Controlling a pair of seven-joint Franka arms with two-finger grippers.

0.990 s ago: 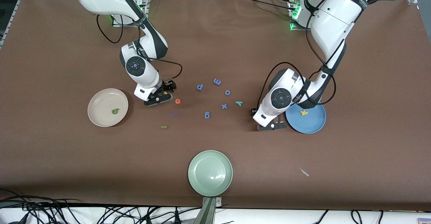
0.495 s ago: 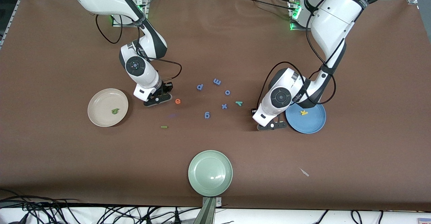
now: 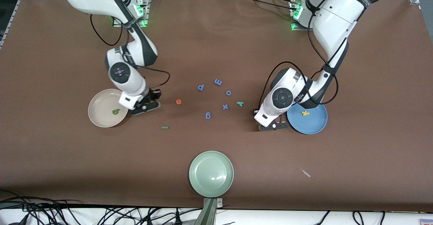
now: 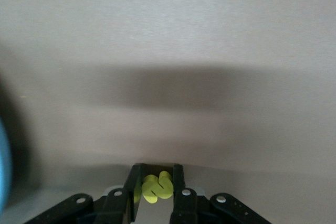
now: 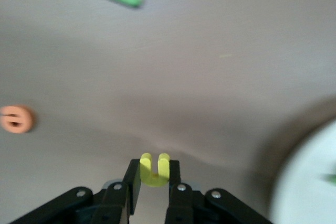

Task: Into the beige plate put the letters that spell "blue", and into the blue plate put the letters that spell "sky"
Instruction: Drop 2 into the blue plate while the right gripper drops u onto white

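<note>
From the front view I see the right gripper (image 3: pixel 146 106) low over the table (image 3: pixel 67 157), just beside the beige plate (image 3: pixel 101 107), where the green b (image 3: pixel 115 111) lies. The orange e (image 3: pixel 178 101) and the green l (image 3: pixel 164 127) lie on the table between the 2 arms, the l nearer the camera. The teal y (image 3: pixel 240 104) sits among 5 blue letters (image 3: pixel 208 115). The left gripper (image 3: pixel 274 126) is low beside the blue plate (image 3: pixel 313 125), which carries the yellow k (image 3: pixel 305 113). A pale green plate (image 3: pixel 211 173) lies nearest the camera.

In the left wrist view, the jaws pinch the yellow s (image 4: pixel 156 188), and the blue plate's rim shows at the frame's edge.

In the right wrist view, the jaws grip the yellow u (image 5: pixel 154 170); the e, the l and the beige plate's rim show around it.
</note>
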